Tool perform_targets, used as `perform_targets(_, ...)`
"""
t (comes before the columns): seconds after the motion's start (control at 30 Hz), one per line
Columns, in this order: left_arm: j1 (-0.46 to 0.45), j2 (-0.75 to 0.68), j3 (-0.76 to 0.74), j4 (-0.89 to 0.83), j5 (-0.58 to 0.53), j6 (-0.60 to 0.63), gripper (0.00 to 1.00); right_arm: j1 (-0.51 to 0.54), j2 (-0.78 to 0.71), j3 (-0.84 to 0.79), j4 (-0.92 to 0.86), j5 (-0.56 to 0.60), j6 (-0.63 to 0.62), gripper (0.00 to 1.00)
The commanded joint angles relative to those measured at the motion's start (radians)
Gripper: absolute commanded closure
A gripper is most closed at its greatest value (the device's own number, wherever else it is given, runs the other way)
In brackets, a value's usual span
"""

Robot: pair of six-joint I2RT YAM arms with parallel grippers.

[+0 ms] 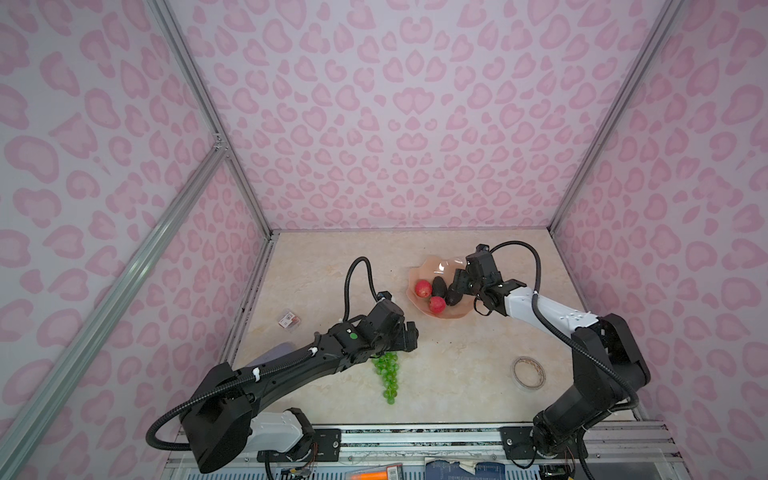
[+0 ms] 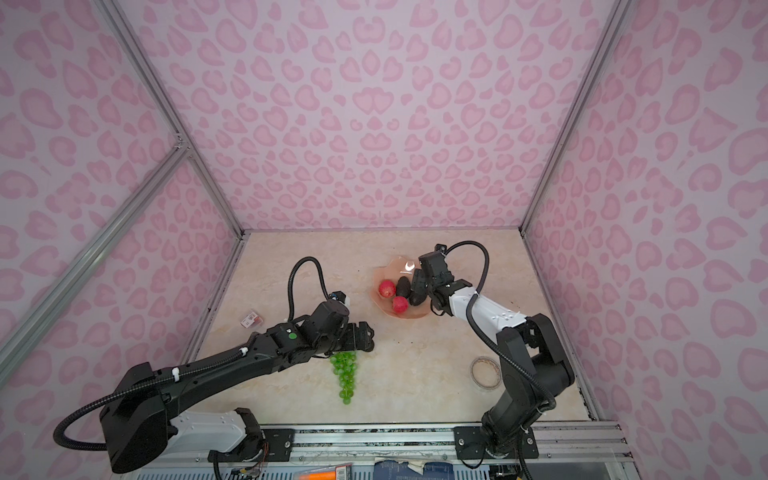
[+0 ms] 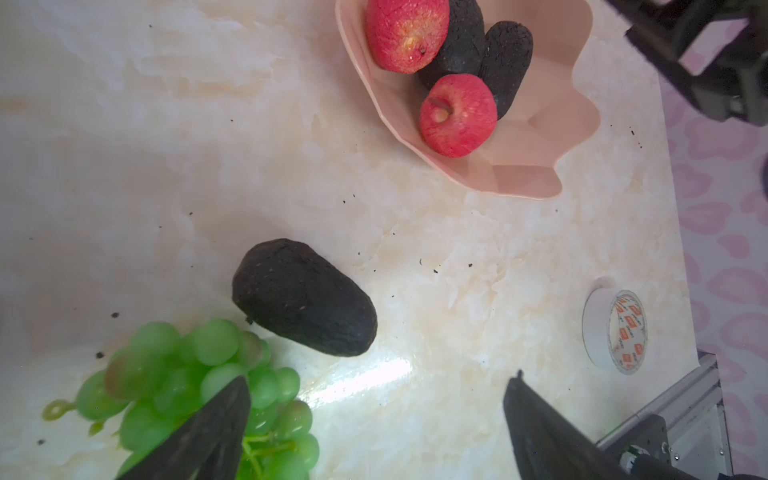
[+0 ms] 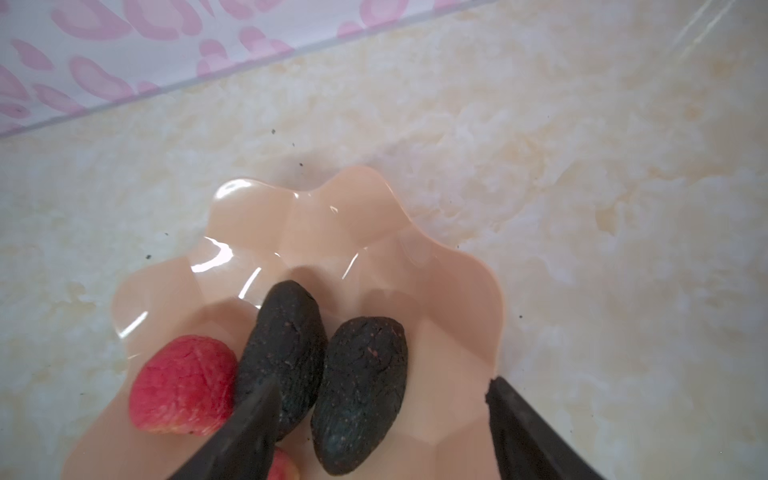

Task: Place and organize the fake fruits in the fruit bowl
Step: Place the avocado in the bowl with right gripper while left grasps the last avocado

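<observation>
Your left gripper [image 3: 380, 378], jaws spread and empty, hides the loose avocado [image 3: 303, 297] from both top views; it lies just beside the grapes [image 1: 386, 374], which run 12-to-6, tip at 6. Your right gripper [image 4: 380, 384], also spread, bends down over two avocados [image 4: 361, 390] in the fruit bowl [image 4: 457, 291] at the table's 1 o'clock.

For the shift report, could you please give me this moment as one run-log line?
bowl: two avocados, two red fruits | table: one avocado, grapes | left gripper: open, near grapes | right gripper: open, over bowl
</observation>
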Motion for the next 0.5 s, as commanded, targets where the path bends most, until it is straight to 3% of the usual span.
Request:
perform_targets(0.0, -0.014, 0.055, 0.037, -0.042, -0.025, -0.079, 0.06, -0.010, -0.066, -0.028, 0.010, 0.004, -0.026, 0.18)
perform_targets(0.2, -0.033, 0.158, 0.066, -0.080, -0.055, -0.137, 0.08, -0.040, -0.201, -0.106, 0.014, -0.033, -0.040, 0.14)
perform_targets(0.47, -0.026, 0.312, 0.177, -0.090, -0.068, -0.108, 0.08, -0.089, -0.326, -0.185, 0.003, -0.059, -0.052, 0.14)
